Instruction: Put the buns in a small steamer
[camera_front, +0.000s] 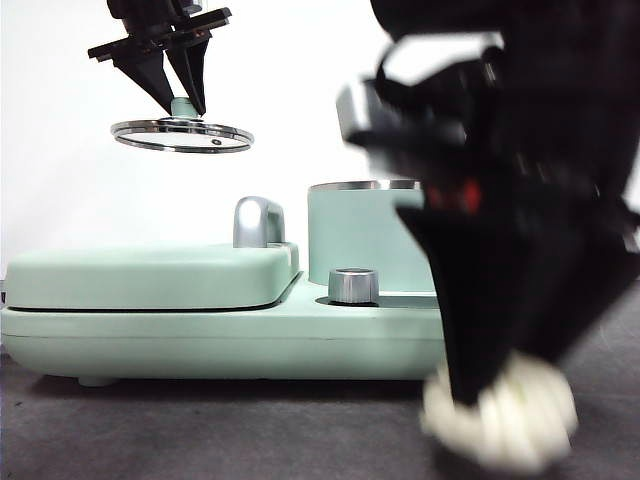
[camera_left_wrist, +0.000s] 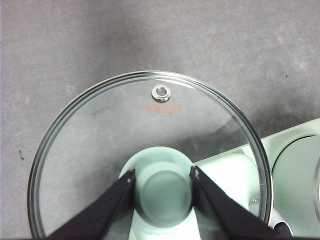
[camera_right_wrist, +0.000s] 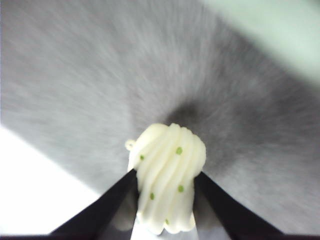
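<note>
My left gripper (camera_front: 178, 98) is shut on the green knob (camera_left_wrist: 164, 194) of the glass lid (camera_front: 182, 135) and holds it in the air above the flat grill plate. The mint-green small steamer (camera_front: 362, 235) stands open, its steel rim showing. My right gripper (camera_front: 490, 395) is shut on the ridged shell-shaped bun (camera_right_wrist: 169, 182) with green specks, just above the grey table in front of the steamer; the bun also shows in the front view (camera_front: 505, 412), blurred. The smooth bun is out of view.
The flat mint-green grill plate (camera_front: 150, 275) with a chrome handle (camera_front: 258, 222) sits left of the steamer on the same base. A steel dial (camera_front: 353, 285) is on the base front. The grey table (camera_front: 200, 430) spreads around.
</note>
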